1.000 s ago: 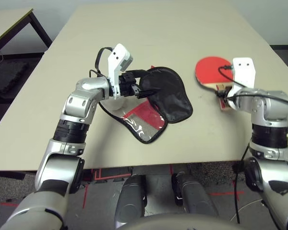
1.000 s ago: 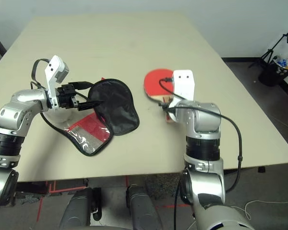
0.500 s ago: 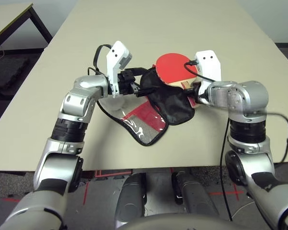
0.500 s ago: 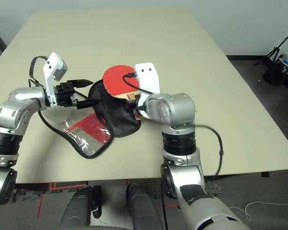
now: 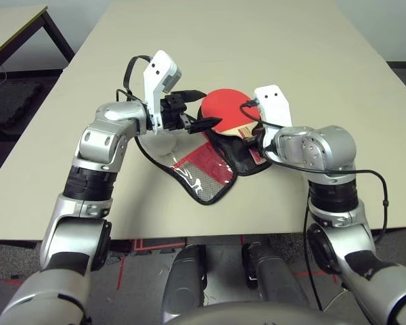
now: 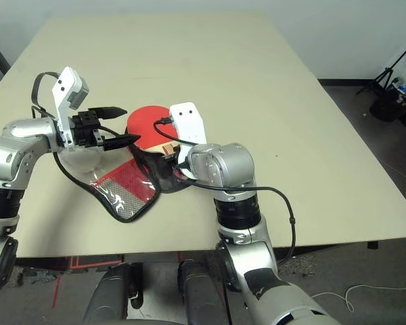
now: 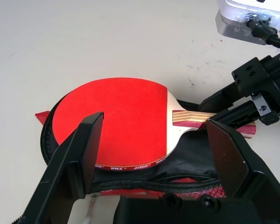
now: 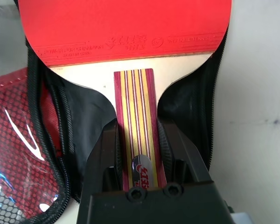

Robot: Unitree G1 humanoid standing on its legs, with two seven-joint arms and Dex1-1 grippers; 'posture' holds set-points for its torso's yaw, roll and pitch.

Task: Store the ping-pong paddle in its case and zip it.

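Note:
The ping-pong paddle (image 5: 223,108) has a round red face and a striped wooden handle (image 8: 136,116). My right gripper (image 8: 137,126) is shut on that handle and holds the paddle over the black lining of the open case (image 5: 247,161). The case's zip edge (image 8: 35,93) runs along both sides of the paddle. The case's other half, red mesh with a clear panel (image 5: 203,172), lies spread toward the table's front edge. My left gripper (image 7: 155,120) is open, its fingers spread wide well above the table at the case's left side, facing the paddle. The clear panel's whitish round end sits under my left wrist.
The beige table (image 5: 291,54) stretches far behind and to the right of the case. A second table (image 5: 13,27) stands off the far left corner. A tripod and clutter (image 6: 392,88) are on the floor at far right.
My right arm carried the paddle from the table's right side leftward and set it over the open case. My left gripper stayed by the case and rose slightly.

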